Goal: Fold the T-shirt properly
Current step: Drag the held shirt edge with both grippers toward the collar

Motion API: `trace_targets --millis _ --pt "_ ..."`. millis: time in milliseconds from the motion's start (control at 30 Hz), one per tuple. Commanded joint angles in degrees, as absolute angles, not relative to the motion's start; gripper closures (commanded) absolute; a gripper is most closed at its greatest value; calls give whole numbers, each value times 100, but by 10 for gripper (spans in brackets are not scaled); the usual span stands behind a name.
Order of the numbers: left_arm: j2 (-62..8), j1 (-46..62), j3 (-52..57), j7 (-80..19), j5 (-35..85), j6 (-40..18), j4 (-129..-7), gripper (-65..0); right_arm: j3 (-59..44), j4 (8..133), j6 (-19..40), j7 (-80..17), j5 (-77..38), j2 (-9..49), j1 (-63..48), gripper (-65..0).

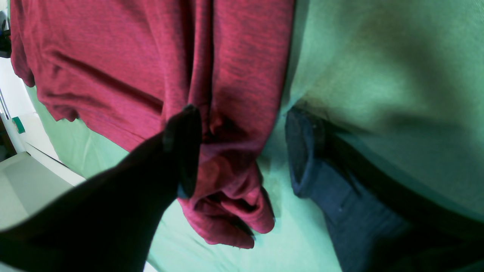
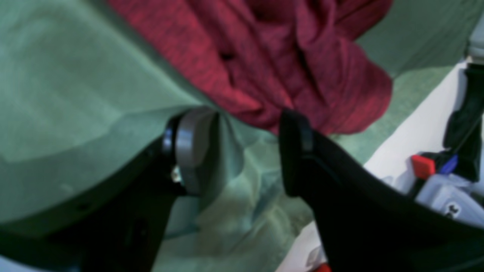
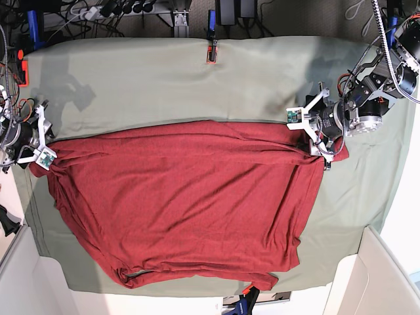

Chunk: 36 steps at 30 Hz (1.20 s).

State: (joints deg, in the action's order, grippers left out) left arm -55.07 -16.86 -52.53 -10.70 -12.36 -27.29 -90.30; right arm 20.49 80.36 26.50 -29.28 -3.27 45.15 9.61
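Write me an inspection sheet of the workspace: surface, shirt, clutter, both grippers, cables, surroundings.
Surface: green cloth, wrinkled near both grippers.
Job's things: red T-shirt spread out, its far edge folded over in a band; creases at both ends.
Clutter: nothing seen on the cloth.
Left gripper: jaws open, one over the shirt, one over bare cloth.
Right gripper: jaws open at the shirt's edge, nothing clearly gripped.
Cables: dark wiring along the left arm.
Surroundings: white surface beyond the cloth.

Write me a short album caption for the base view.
Two robot arms bend over a wide red shirt, spread on a green cloth, one at each side.
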Motion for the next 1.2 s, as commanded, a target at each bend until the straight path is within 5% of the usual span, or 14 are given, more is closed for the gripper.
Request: trace_targets --millis 0,933,1000,1167 --pt "-5601 -1789 -5183 -1055 -1245 -2683 -9050 -380 2025 7992 2563 -2954 -202 4541 1033 -299" --pt "-5142 -1826 -5183 -987 -2222 -2018 -7950 -376 2115 7518 2528 -2971 -395 4278 1651 -299" --pt "-5142 -1826 -5183 -871 -2244 -2102 -7950 -328 2115 7518 2526 -2971 -386 4268 1651 -267" --pt "-5142 -1826 -5183 -749 -2449 -2156 -7955 -28 2115 7520 2526 -2941 -386 4265 1658 -49"
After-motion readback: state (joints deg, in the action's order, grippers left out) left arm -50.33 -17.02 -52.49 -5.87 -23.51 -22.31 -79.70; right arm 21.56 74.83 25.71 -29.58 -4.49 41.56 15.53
